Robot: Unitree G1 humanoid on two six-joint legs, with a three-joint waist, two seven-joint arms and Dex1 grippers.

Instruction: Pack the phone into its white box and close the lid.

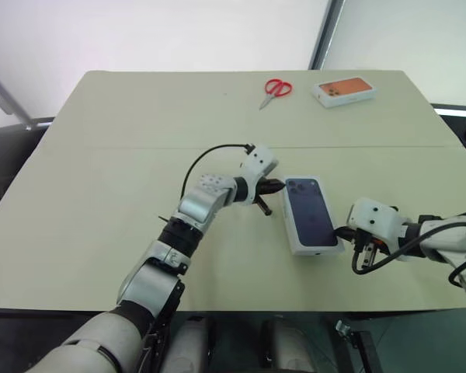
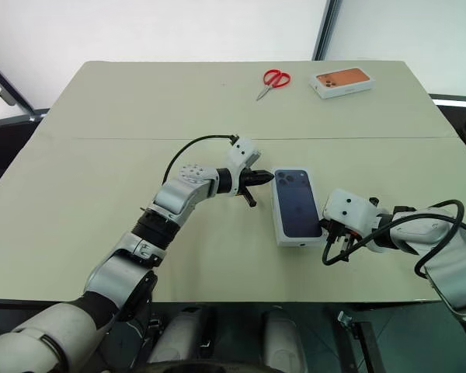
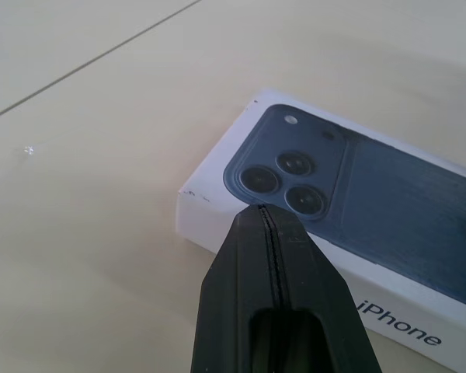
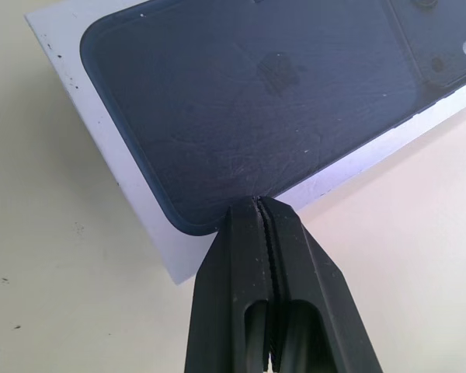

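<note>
With the lid on, its contents are hidden.

The lid sits on the white box, closed, so one flat white rectangular package lies on the table right of the frame's centre, its long axis running from upper left to lower right. Its top face carries a dark navy-blue phone picture with a three-lens camera cluster at the upper-left end, and a grey "iPhone" word shows on one long white side wall in the left wrist view. The package rests level on the tabletop, with small dark scuffs along its white edges
</note>
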